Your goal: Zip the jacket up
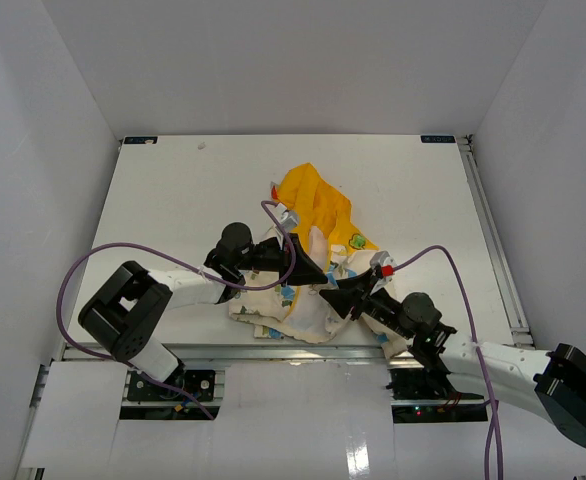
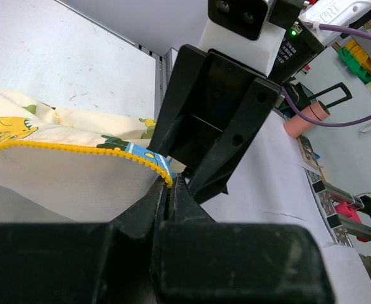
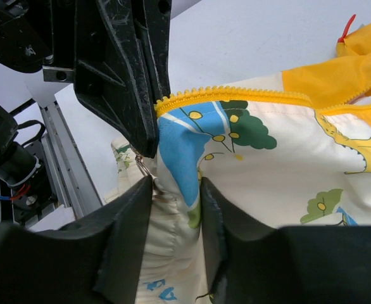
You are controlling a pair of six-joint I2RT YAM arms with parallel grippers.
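Note:
The jacket [image 1: 295, 305] lies bunched at the table's near middle, cream with cartoon prints, its yellow-orange hood [image 1: 315, 197] towards the back. My left gripper [image 1: 318, 275] is shut on the jacket's yellow zipper edge [image 2: 78, 149]; its tips [image 2: 171, 180] pinch the end of the teeth. My right gripper [image 1: 328, 292] meets it tip to tip and is closing on a fold of printed fabric [image 3: 179, 158] just below the zipper teeth [image 3: 223, 95]. A small metal pull [image 3: 145, 170] shows beside its left finger [image 3: 132, 215]. The jacket's lower front shows on the near side of both grippers.
The white table [image 1: 173, 200] has white walls on three sides. A metal rail [image 1: 273, 352] runs along the near edge, another rail [image 1: 493, 230] along the right side. A red tag [image 1: 273, 190] sticks out by the hood.

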